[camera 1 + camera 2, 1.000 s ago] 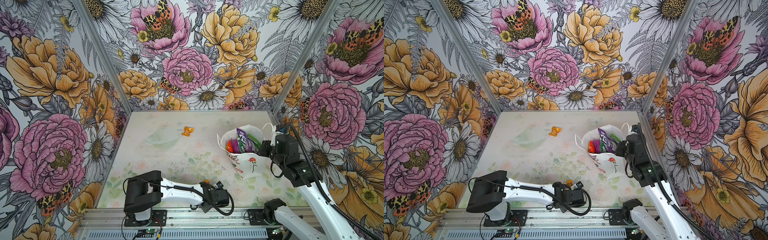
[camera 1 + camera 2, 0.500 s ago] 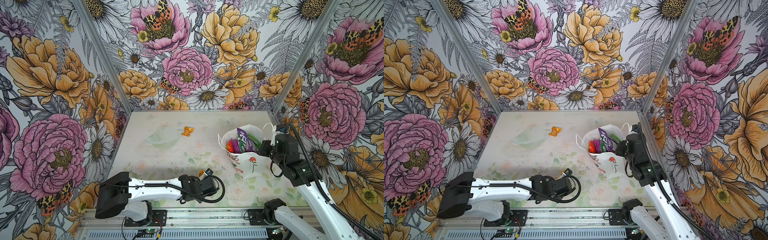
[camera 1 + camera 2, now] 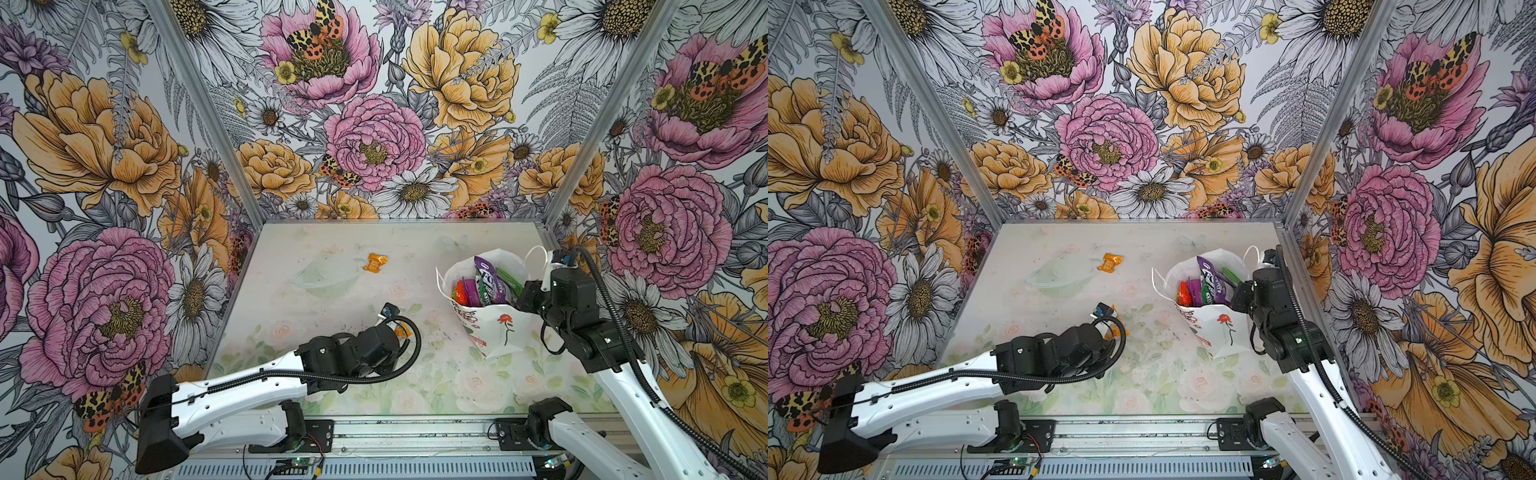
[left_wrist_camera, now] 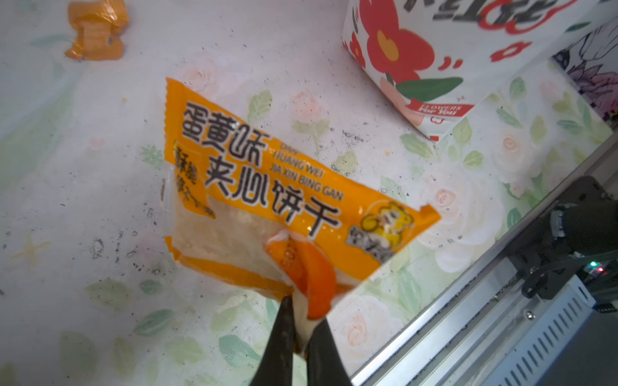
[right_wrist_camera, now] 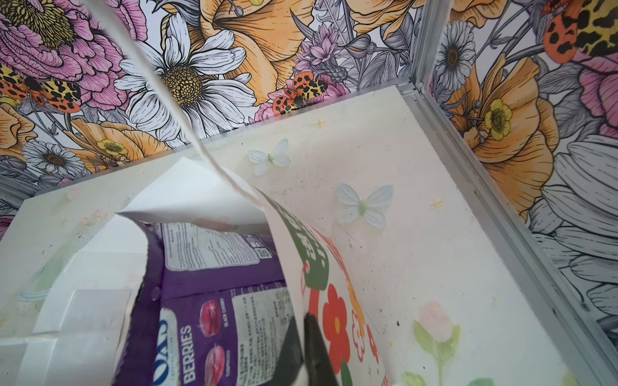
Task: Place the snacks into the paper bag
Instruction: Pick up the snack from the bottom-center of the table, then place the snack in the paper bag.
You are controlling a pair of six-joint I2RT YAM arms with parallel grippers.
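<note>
Snacks [image 3: 484,286] mostly fill the paper bag [image 3: 500,332] on the right of the counter [image 3: 270,332]. Our right gripper [image 5: 302,322] pinches its rim; our left gripper [image 4: 298,300] is clamped on an orange packet [image 4: 267,187], mid-carry. Next, we judge, it must rise over the mouth and release; an orange sachet [image 3: 375,263] waits.

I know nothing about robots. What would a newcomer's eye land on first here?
Huge pink and orange flowers cover the walls and dominate everything. At the table's right side stands a white paper bag stuffed with bright snack packets, its wall pinched by the right end effector. Nearer the front, the left end effector grips an orange biscuit packet by its edge, and a small orange sachet lies alone farther back.
</note>
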